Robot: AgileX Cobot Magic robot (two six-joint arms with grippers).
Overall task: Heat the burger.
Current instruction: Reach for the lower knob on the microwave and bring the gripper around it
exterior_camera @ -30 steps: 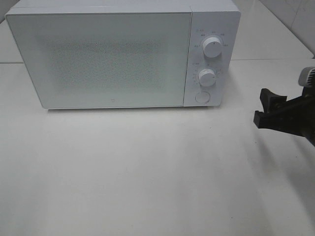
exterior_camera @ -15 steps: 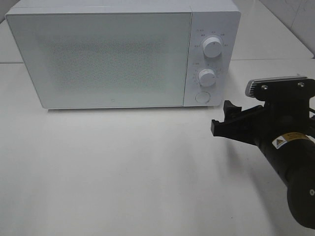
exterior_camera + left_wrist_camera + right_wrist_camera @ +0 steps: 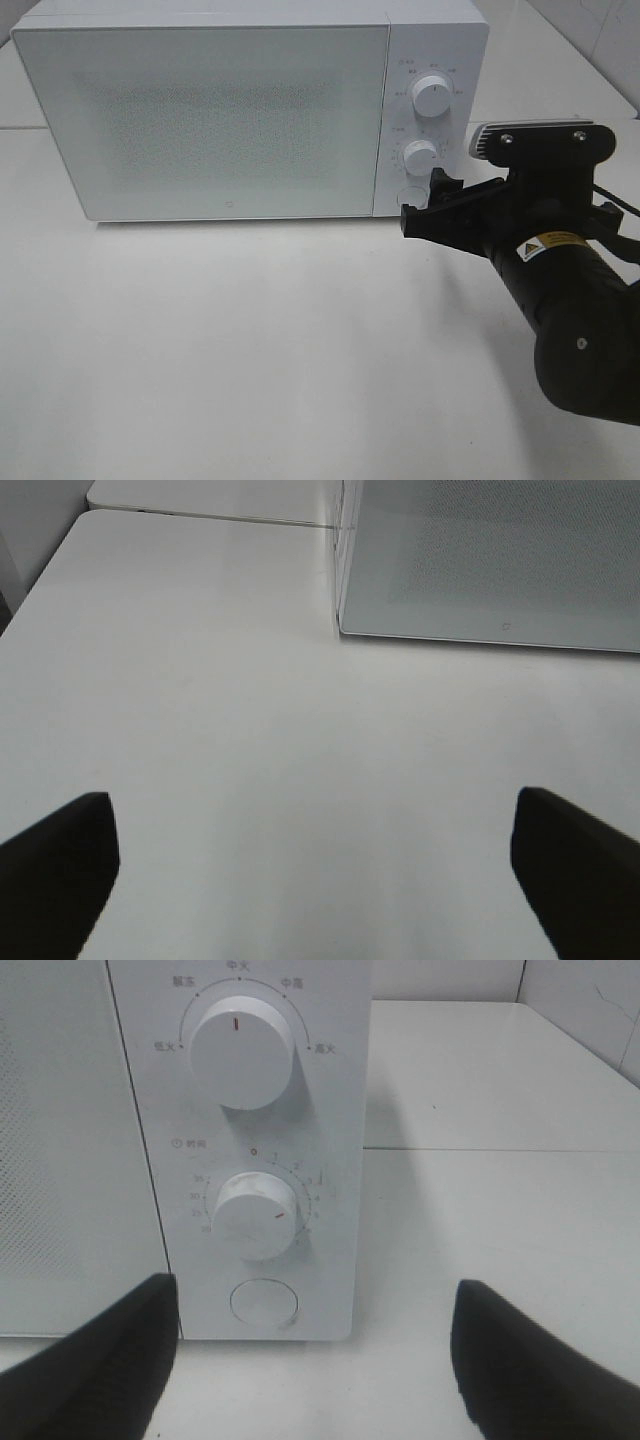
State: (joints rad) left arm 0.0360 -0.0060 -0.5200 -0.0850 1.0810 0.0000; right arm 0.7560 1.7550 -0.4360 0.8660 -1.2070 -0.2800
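Burger: not visible; position cannot be told
Microwave (image 3: pixel 250 110): door shut, standing on table (image 3: pixel 250 350)
Right gripper (image 3: pixel 424 203): jaws spread, empty, just before round button (image 3: pixel 263 1301)
Left gripper (image 3: pixel 320 880): jaws spread wide, empty, above table

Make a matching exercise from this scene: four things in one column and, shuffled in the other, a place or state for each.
Column one:
1. microwave door
2. power knob
3. round button
4. right gripper

Column two:
A. open, just in front of the control panel
B. shut
C. lowest on the control panel
D. red mark at the middle of its scale

Pairs: 1-B, 2-D, 3-C, 4-A.
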